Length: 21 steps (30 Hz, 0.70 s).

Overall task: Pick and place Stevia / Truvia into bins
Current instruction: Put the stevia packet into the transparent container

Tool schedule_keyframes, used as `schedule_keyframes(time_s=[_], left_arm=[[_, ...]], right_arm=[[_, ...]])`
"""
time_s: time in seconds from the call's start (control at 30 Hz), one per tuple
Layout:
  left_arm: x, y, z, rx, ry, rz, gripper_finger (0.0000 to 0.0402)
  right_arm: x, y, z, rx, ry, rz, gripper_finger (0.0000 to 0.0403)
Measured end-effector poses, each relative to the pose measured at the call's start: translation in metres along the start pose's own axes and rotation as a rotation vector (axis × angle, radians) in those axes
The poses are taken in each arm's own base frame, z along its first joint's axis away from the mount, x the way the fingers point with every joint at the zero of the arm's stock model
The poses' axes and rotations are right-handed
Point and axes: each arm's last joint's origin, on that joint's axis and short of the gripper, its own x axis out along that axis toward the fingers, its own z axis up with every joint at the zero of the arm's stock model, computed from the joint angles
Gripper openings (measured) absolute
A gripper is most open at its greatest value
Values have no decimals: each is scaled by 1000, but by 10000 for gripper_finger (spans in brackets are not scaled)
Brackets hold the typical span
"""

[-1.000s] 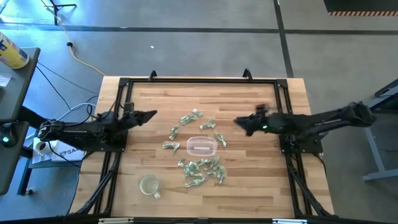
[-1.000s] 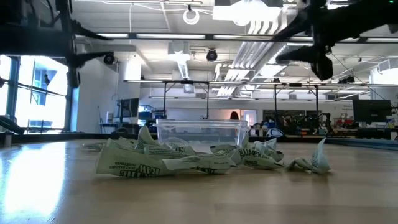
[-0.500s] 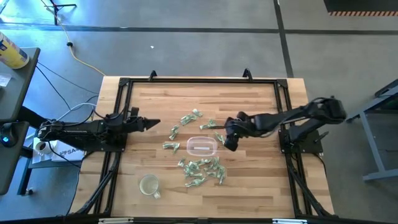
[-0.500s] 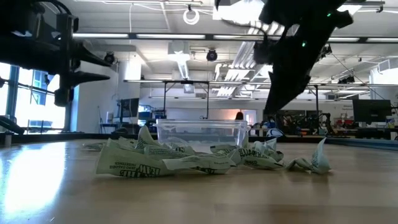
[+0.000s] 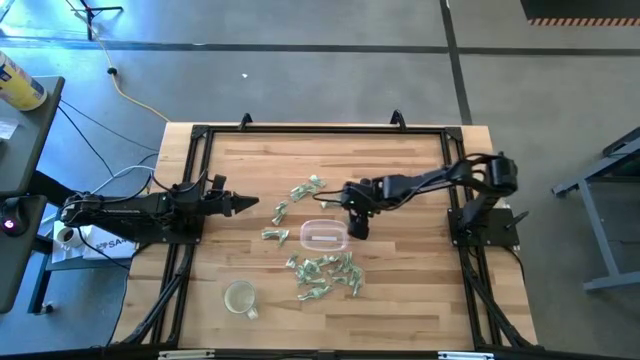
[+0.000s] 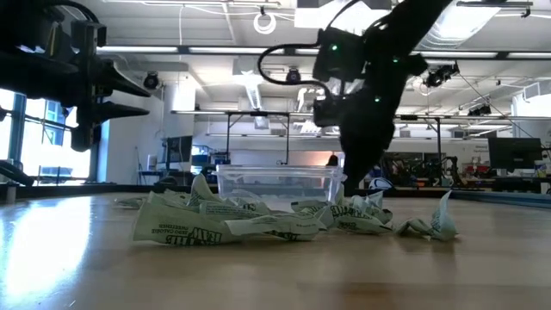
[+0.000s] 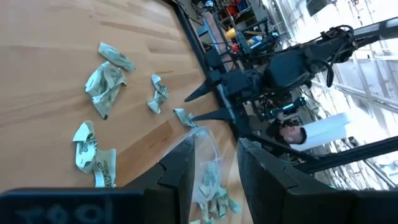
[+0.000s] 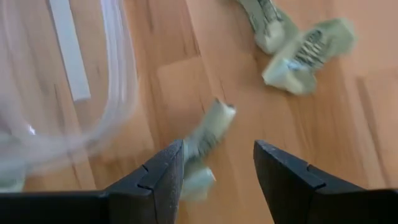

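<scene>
The clear tub (image 5: 325, 236) stands near the table's middle, with one white strip on its floor. Green-and-white sachets lie around it: a pile (image 5: 325, 272) on its near side, a few (image 5: 300, 190) on its far side, and others left of it. My right gripper (image 5: 357, 228) is open, tipped down, just right of the tub. In the right wrist view one crumpled sachet (image 8: 208, 134) lies on the wood between the open fingers (image 8: 217, 152), close against one of them. My left gripper (image 5: 252, 203) hovers open, left of the sachets.
A round clear cup (image 5: 240, 298) stands near the table's near left corner. A black frame (image 5: 200, 135) runs along the table's edges. More sachets (image 8: 298, 43) lie just beyond my right gripper. Bare wood stretches along the far side and to the right.
My right gripper has swung from the table's right side toward the tub, tipped its fingers down, and dropped low beside the tub's right wall over a sachet. My left gripper has come down a little. The sachets and the tub have stayed put.
</scene>
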Motion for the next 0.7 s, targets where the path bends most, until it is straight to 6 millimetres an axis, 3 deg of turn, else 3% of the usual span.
schedule_keyframes(time_s=[0.23,0.4,0.7], left_arm=[[0,0,0,0,0,0,154],[0,0,0,0,-1,0,154],[0,0,0,1,-1,0,154]], right_arm=[[18,2,17,26,29,28,185],[19,1,13,55,72,-1,174],[19,-6,11,64,105,-22,52]])
